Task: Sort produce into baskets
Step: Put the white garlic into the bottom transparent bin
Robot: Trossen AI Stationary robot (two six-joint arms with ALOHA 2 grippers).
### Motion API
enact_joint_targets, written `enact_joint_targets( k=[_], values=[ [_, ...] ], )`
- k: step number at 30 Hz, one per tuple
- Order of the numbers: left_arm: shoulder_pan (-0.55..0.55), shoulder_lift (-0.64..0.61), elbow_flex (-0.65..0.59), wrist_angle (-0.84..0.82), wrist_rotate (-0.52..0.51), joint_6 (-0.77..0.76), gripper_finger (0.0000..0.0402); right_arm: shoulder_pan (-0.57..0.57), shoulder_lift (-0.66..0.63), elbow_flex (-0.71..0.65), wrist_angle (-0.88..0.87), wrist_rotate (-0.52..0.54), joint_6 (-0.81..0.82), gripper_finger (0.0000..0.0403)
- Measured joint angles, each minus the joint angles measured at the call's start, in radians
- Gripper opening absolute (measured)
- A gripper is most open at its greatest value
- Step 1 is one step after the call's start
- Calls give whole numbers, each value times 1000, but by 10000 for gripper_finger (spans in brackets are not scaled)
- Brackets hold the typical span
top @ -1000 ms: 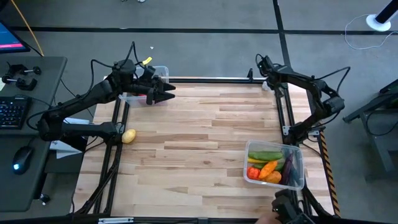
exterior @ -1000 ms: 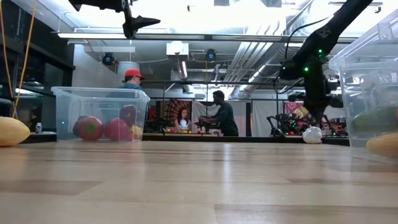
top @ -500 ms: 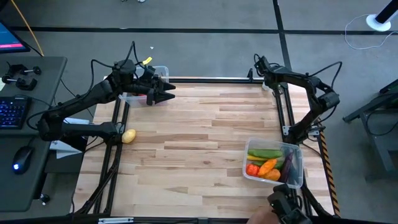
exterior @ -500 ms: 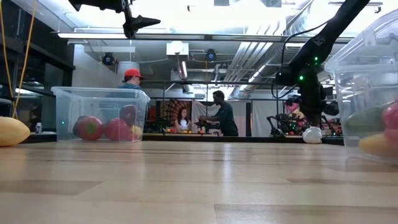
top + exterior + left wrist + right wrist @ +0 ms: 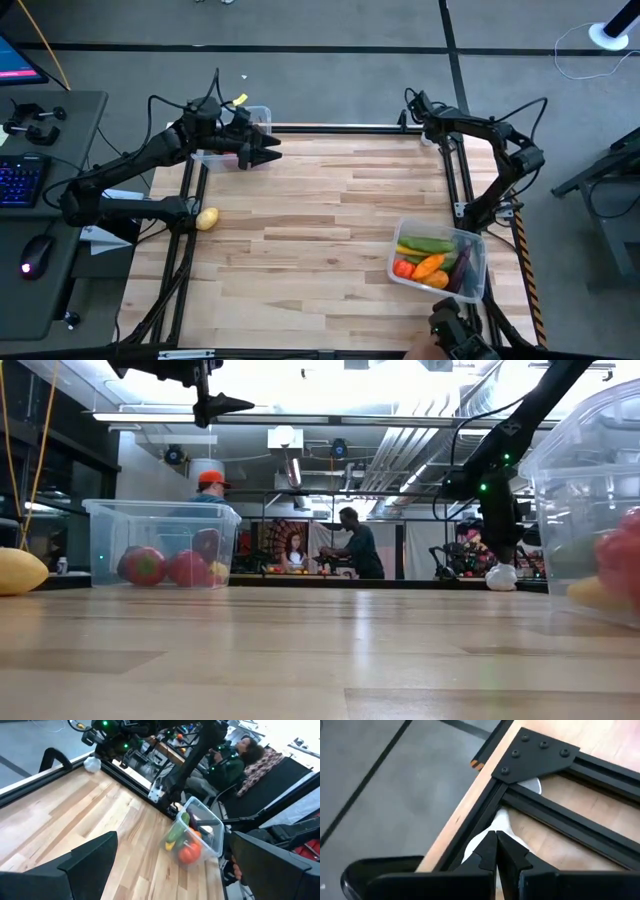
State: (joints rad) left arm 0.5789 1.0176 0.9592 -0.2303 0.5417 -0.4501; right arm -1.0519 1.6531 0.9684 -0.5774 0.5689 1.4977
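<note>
- The right gripper (image 5: 496, 851), fingers pinched shut and empty, points down at the white garlic (image 5: 492, 832), which lies just ahead of its tips in the table's far right corner, tucked against the black frame rail (image 5: 555, 822) (little room there).
- The left gripper (image 5: 268, 152) hangs spread open by the far left basket (image 5: 160, 542).
- A yellow lemon (image 5: 207, 219) waits at the left edge, nearer the left arm.

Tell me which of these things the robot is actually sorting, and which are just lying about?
Part of the job:
left tub of red fruit
right tub of vegetables
yellow lemon
white garlic

Just lying about:
keyboard
mouse
</note>
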Motion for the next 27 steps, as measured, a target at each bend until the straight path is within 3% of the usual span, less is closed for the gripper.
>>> enact_joint_targets(
  k=[13, 19, 27],
  values=[
    [-1, 0, 0, -10, 1, -42, 374, 96, -5, 8, -41, -158, -272, 0],
    [-8, 0, 0, -9, 0, -131, 374, 211, -21, 7, -41, -275, -355, 0],
    [-51, 0, 0, -5, 1, -140, 374, 404, -78, 1, -56, -367, -379, 0]
  ],
)
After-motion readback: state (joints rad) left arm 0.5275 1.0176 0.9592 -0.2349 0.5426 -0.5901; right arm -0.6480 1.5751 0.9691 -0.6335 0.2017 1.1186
